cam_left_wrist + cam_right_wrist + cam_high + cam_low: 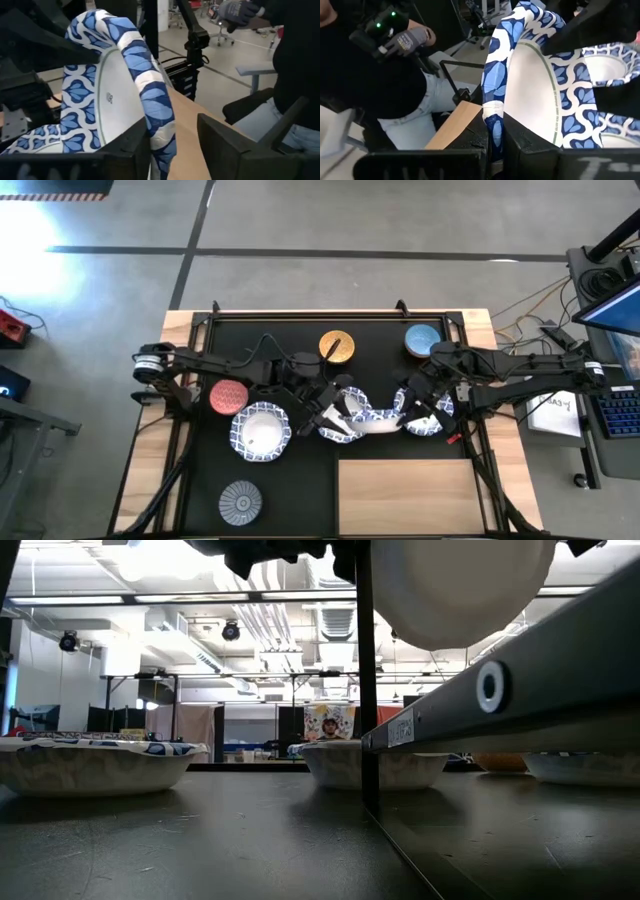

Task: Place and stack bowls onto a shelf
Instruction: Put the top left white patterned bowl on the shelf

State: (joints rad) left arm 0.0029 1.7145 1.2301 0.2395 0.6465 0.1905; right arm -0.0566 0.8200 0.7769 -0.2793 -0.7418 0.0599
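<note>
Both arms met over the middle of the black mat (300, 480), both at the rim of the same large blue-rimmed bowl. Left gripper (172, 145) open around the tilted blue-patterned bowl (120, 95), rim between the fingers; right gripper (497, 142) closed on the same patterned bowl (530, 80), held on edge. From above, the one lifted bowl between the two grippers — another patterned bowl (261, 430) resting on the mat to the left. Shelf (410, 495), the pale board at the near edge, bare of bowls (none stacked yet). Smaller bowls scattered: orange-yellow (337, 346) and blue (422, 339) far, pink-red (229, 395) left, grey-striped (240, 501) near left. Risk from here — grippers colliding as the arms sit so close, or a bowl swinging in its thin edge pinch and slipping out.
</note>
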